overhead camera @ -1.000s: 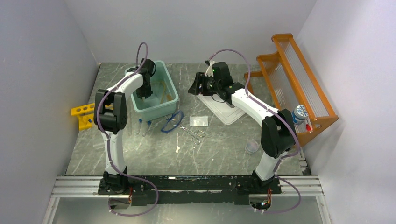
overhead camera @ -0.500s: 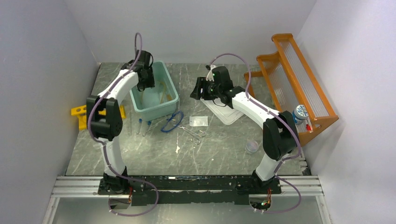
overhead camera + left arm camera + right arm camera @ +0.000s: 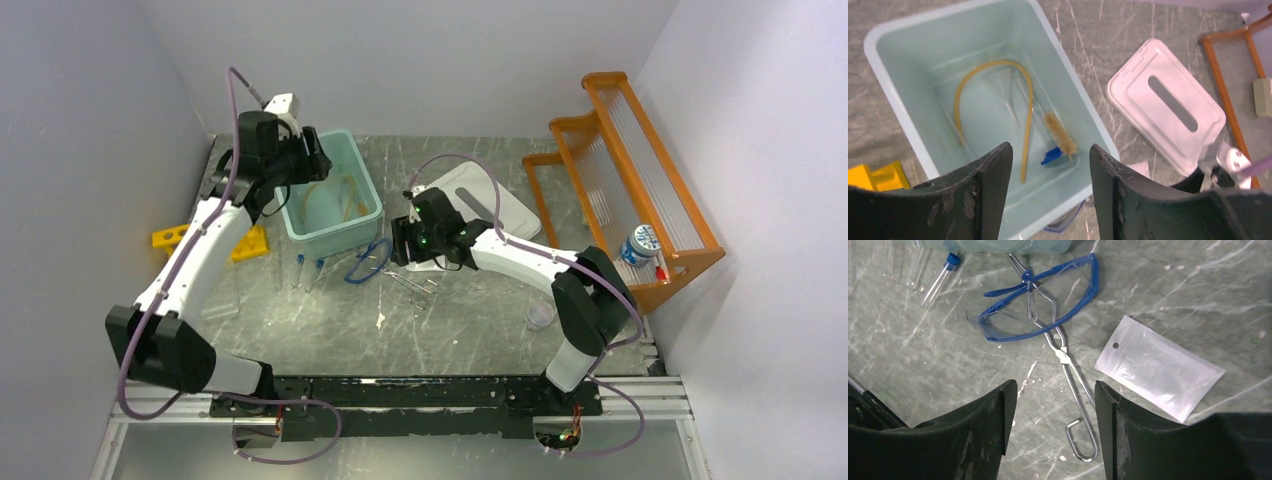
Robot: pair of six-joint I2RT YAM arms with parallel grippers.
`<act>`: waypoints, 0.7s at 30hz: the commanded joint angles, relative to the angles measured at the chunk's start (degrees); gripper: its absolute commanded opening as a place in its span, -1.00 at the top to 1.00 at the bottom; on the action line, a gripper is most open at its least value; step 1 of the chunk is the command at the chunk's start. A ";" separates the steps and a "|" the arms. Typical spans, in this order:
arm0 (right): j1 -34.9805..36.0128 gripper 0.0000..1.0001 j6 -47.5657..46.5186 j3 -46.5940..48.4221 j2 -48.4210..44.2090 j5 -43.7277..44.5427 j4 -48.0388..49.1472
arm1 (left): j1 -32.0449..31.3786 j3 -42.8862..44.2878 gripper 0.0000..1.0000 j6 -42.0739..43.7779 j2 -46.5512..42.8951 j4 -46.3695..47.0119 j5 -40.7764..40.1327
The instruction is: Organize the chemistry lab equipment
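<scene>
My left gripper (image 3: pixel 303 160) (image 3: pixel 1049 147) is open and empty above the teal bin (image 3: pixel 365 215) (image 3: pixel 893 95). In the bin lie a tan tubing loop (image 3: pixel 993 62), a small brush (image 3: pixel 1060 134) and a blue cap (image 3: pixel 1050 156). My right gripper (image 3: pixel 405 243) (image 3: pixel 1054 385) is open and empty, hovering over the silver forceps (image 3: pixel 420 287) (image 3: pixel 1068 371). The forceps lie on the table across blue safety glasses (image 3: pixel 366 262) (image 3: pixel 1092 277). Clear test tubes (image 3: pixel 300 272) (image 3: pixel 940 277) lie in front of the bin. The yellow tube rack (image 3: pixel 170 238) stands at the left. A clear cup (image 3: pixel 540 315) sits at the right.
A white lid (image 3: pixel 495 205) (image 3: pixel 1168 107) lies behind my right arm. A small clear plastic bag (image 3: pixel 1158 367) lies right of the forceps. The orange wooden shelf (image 3: pixel 620 170) stands along the right wall, with a white-capped blue jar (image 3: pixel 641 243) on it.
My left gripper has risen out of the bin. My right gripper has moved from the white lid forward and left, over the forceps.
</scene>
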 commanded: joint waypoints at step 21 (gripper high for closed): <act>2.22 -0.23 3.65 1.65 7.75 16.12 -6.59 | -0.37 -15.29 -0.94 -0.65 -20.37 -5.28 -0.45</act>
